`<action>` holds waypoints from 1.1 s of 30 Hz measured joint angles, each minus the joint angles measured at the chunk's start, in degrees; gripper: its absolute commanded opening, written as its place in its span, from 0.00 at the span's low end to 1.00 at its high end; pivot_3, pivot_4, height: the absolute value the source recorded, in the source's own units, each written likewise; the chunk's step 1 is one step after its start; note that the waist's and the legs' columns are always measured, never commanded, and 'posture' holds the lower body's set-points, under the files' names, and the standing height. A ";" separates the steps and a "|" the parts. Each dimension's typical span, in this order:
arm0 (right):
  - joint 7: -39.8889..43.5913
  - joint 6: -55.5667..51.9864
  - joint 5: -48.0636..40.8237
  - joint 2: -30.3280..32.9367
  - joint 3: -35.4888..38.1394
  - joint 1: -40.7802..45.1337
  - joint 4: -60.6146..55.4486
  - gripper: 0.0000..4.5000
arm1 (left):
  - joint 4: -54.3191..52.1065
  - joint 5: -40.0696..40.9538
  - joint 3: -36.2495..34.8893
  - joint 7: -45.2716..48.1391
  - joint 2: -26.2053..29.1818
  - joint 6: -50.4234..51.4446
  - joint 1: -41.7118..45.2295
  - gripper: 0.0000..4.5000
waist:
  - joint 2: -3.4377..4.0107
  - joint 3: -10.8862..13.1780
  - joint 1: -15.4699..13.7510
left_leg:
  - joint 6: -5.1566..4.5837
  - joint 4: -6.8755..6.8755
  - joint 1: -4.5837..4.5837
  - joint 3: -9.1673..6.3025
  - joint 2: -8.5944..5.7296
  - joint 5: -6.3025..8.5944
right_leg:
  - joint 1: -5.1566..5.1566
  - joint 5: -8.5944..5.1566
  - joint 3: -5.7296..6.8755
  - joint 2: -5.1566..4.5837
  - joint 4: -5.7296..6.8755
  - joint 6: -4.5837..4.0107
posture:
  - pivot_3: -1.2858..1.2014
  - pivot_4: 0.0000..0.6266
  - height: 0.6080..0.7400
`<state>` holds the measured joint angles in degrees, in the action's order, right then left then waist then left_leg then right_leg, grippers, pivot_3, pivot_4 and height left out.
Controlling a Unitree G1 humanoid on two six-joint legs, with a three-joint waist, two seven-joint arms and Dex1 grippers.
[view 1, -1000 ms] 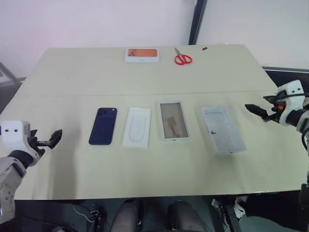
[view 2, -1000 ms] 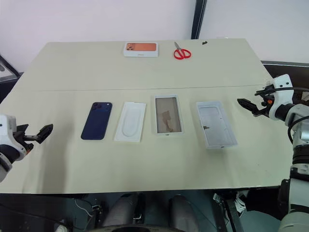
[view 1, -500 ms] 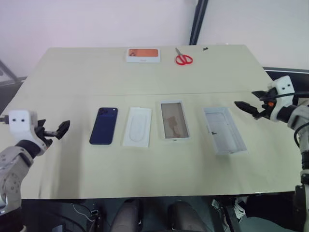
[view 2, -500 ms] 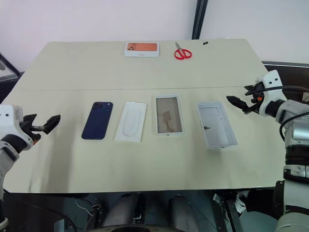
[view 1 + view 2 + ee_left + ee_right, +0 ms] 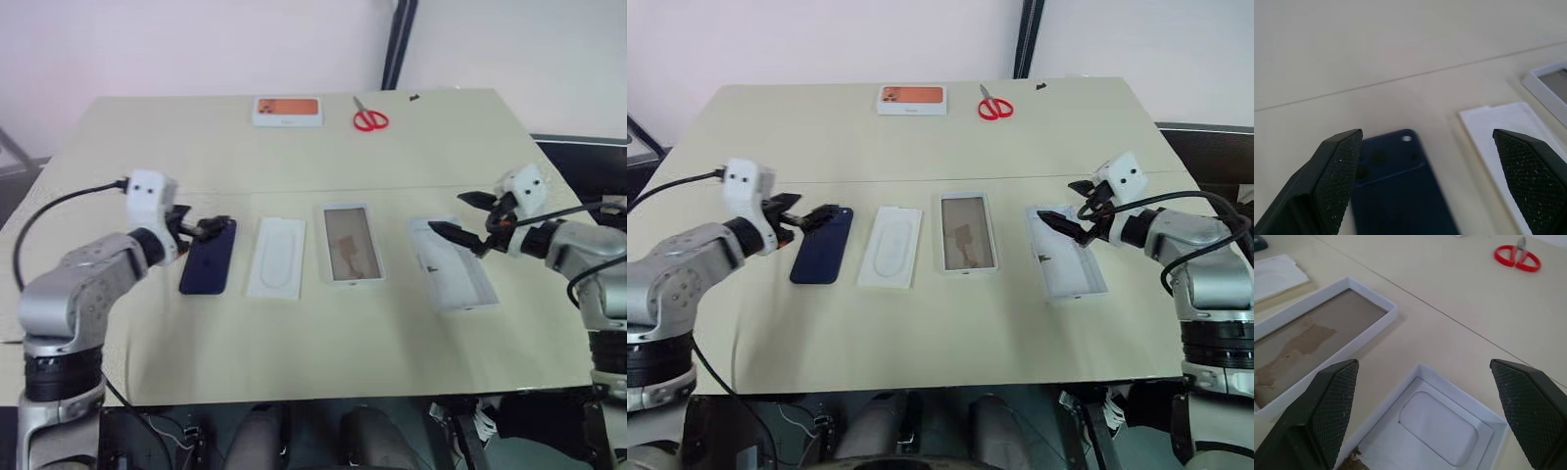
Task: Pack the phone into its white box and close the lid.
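The phone [image 5: 209, 257] lies flat on the bench [image 5: 294, 333], its long axis running away from the robot, its far camera end directly under the spread, empty left hand [image 5: 201, 228]. The right hand [image 5: 454, 213], also spread and empty, hovers over the white box [image 5: 453, 264], well away from the phone; the left hand looks nearer for the pick.

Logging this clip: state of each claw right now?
Left claw: open, empty, over the phone.
Right claw: open, empty.
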<state>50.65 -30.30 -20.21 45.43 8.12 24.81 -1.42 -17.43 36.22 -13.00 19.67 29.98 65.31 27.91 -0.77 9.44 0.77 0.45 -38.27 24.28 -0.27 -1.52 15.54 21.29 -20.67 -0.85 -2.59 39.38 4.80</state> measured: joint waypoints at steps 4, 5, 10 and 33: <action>0.68 -0.83 -0.64 -0.55 -2.57 -0.21 -4.73 1.00 | -0.20 4.48 -0.05 -2.96 -5.81 10.73 4.76 1.00 | -0.01 0.00 0.00 | 0.02 -0.02 0.00 0.00 0.00 -0.01 | 0.02 0.00 -0.01 0.02 0.02 0.00 | 0.52 0.24 1.00; 1.03 -1.10 -0.91 -0.38 -2.63 -0.45 -5.67 1.00 | 0.31 4.61 -1.38 -4.50 -7.72 14.42 6.43 1.00 | -0.01 0.01 -0.07 | 0.02 -0.04 0.01 0.00 0.00 -0.01 | 0.02 0.00 0.00 0.02 0.03 0.00 | 0.52 0.24 1.00; 3.58 -3.25 -3.42 0.97 -2.76 -2.75 -11.40 1.00 | 5.75 4.25 -6.47 -12.27 -13.36 26.28 11.67 1.00 | -0.04 0.02 -0.18 | 0.02 -0.10 0.02 -0.04 0.00 -0.02 | -0.03 0.00 0.02 0.03 0.03 0.00 | 0.52 0.24 1.00; 5.68 -5.38 -6.98 2.64 -4.92 -7.11 -18.44 1.00 | 15.14 11.74 -3.79 -27.96 -15.34 26.69 12.67 0.04 | -0.07 0.03 -0.30 | 0.06 -0.18 0.02 -0.05 -0.01 -0.04 | -0.02 0.00 0.01 0.02 0.06 0.00 | 0.52 0.24 1.00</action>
<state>56.33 -35.68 -27.19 48.07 3.20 17.70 -19.86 -2.29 47.96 -16.79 -8.29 14.64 92.00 40.58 -0.84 9.47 0.47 0.51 -38.44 24.30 -0.32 -1.53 15.50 21.27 -20.67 -0.85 -2.57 39.45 4.81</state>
